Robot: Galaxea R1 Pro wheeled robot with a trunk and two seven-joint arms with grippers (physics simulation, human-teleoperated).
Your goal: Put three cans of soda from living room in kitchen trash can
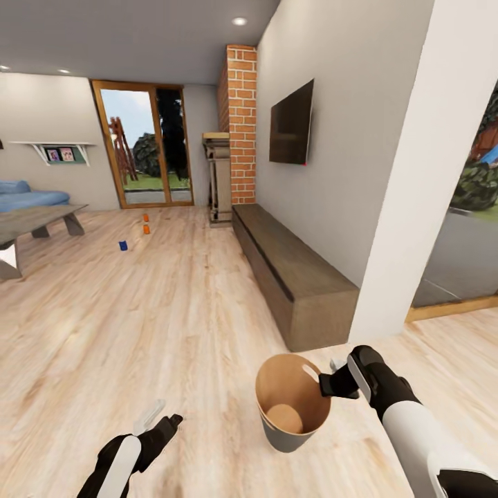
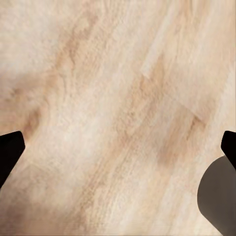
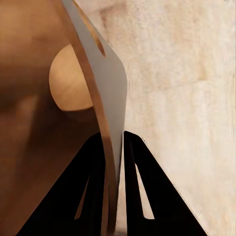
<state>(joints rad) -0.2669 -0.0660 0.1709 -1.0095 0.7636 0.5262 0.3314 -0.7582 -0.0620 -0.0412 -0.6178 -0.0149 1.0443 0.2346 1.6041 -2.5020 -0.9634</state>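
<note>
Wood floor point(image 1: 173, 311), brick chimney point(image 1: 241, 124), TV point(image 1: 291, 124)

The tash can point(image 1: 290, 408) is showing grey outside and tan-brown inside. Far left, two orange cans point(image 1: 146, 223) and a dark blue can point(image 1: 123, 245) are standing on pale wood planks point(image 1: 138, 332). The chimney point(image 1: 241, 124) is showing red brick; the sofa point(image 1: 24, 197) blue.

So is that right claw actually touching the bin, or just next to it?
Touching. In the right wrist view the right gripper has one finger on each side of the bin's thin wall, pinching the rim.
</note>
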